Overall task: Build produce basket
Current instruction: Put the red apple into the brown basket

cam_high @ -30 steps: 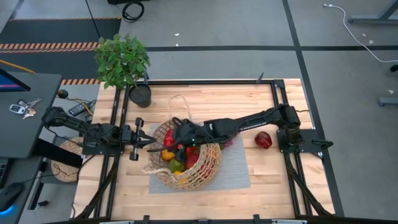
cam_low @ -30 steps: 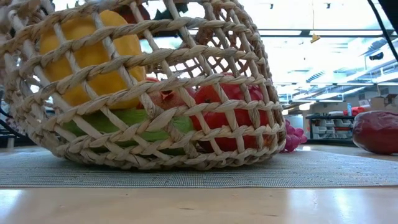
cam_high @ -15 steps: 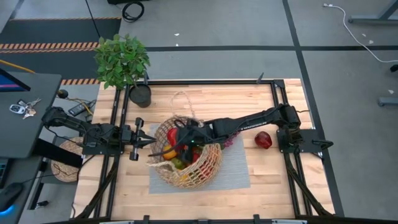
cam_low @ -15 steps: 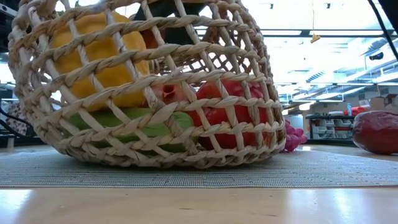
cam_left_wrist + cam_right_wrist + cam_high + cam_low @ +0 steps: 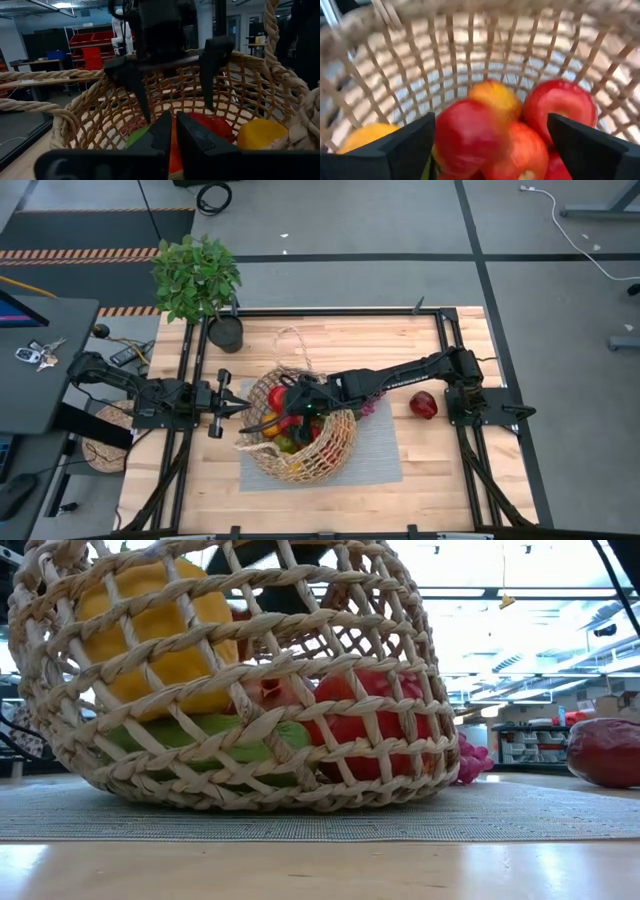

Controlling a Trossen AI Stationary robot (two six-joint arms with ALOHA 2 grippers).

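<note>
Over the basket (image 5: 297, 435) on the tabletop mat, the right end effector (image 5: 291, 412) hangs with fingers spread wide and empty, red produce (image 5: 470, 137) piled directly beneath it, while the closed left end effector (image 5: 240, 409) waits just beside the rim.

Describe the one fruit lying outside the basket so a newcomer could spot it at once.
Start at the wicker basket on the grey mat mid-table. Look toward the right arm's base: a dark red fruit lies alone on bare wood. Unlike the purple grapes by the basket, it is a single round piece.
</note>
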